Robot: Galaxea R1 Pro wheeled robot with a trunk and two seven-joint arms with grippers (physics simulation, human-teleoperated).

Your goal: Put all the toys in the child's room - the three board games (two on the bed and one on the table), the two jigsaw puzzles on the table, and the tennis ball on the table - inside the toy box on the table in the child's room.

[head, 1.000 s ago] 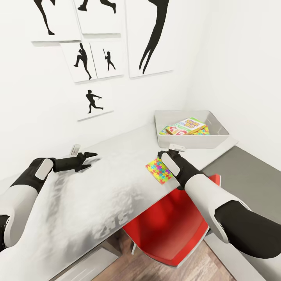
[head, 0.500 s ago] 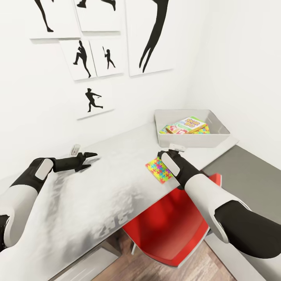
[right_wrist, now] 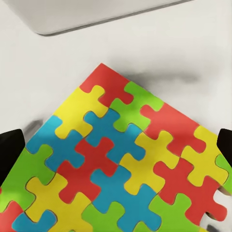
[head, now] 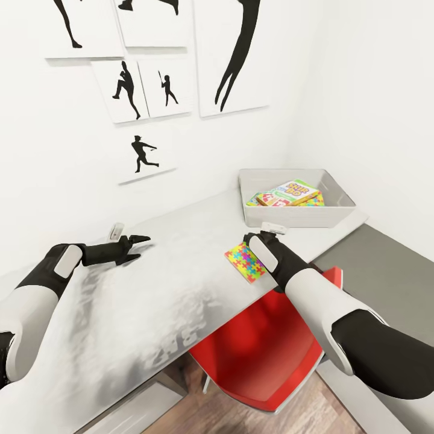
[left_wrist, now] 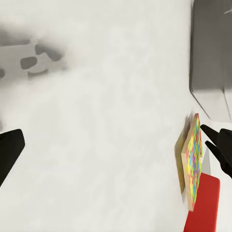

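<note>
Your right pincer (head: 253,243) sits at the near edge of the pale surface (head: 150,283), over one corner of a jigsaw puzzle (head: 246,262). The right wrist view shows a dark fingertip (right_wrist: 9,152) at each side of the puzzle with the jaws wide, not clamped on it. In the left wrist view the puzzle (left_wrist: 193,162) appears tilted, one edge raised off the surface, with the right pincer's fingers just beside it. Whether they touch it cannot be told. Your left pincer (head: 140,247) hangs low over the surface, well apart from the puzzle, its two fingers spread and holding nothing. The toy box (head: 289,217) stands at the far end of the surface against the wall corner, near the right pincer. Inside it lie a Skip-Bo board game (head: 295,191) on top, and a second jigsaw puzzle (head: 313,202) partly under it. A red chair (head: 265,349) stands below the surface edge, beneath your right arm.
</note>
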